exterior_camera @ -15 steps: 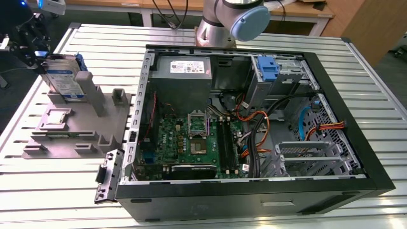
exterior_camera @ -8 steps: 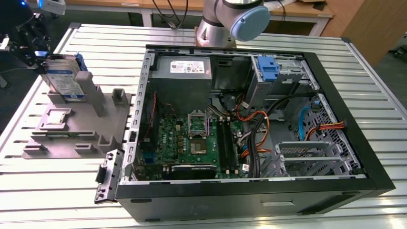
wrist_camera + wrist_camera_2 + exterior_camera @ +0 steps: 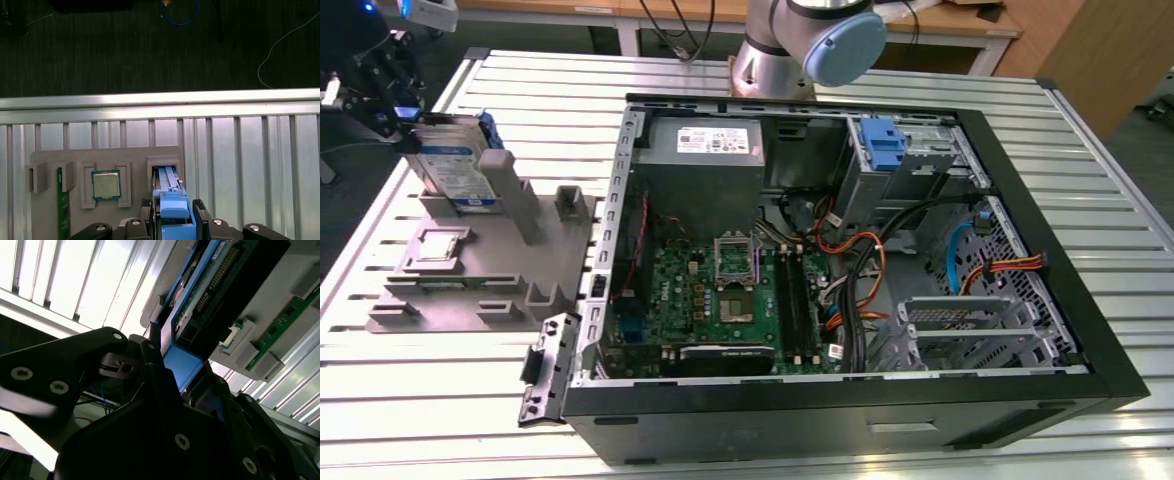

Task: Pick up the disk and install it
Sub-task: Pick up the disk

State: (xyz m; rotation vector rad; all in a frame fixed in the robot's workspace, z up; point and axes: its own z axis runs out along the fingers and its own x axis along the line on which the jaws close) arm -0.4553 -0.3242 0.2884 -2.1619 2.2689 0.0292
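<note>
The disk (image 3: pixel 456 172) stands upright at the exterior view's far left, white-and-blue label facing out, blue rail along its edge. Its lower end sits at a slot of the grey holder block (image 3: pixel 480 265). My gripper (image 3: pixel 416 122) is on the disk's upper end. In the first wrist view the gripper (image 3: pixel 173 214) is shut on the disk's blue rail (image 3: pixel 174 207), one black finger (image 3: pixel 146 209) on each side, and the disk runs down into the holder's slot (image 3: pixel 164 164). The second wrist view shows the disk's (image 3: pixel 220 285) dark underside and connector edge.
The open computer case (image 3: pixel 1067 300) lies on the slatted aluminium table (image 3: pixel 1121 180), with a motherboard (image 3: pixel 720 300), a grey power-supply box (image 3: pixel 704 145), a blue bracket (image 3: pixel 886 148) and a metal drive cage (image 3: pixel 961 325) inside. The holder block also carries a processor chip (image 3: pixel 105 185) and a green memory stick (image 3: pixel 62 210). The arm's base (image 3: pixel 798 50) stands behind the case.
</note>
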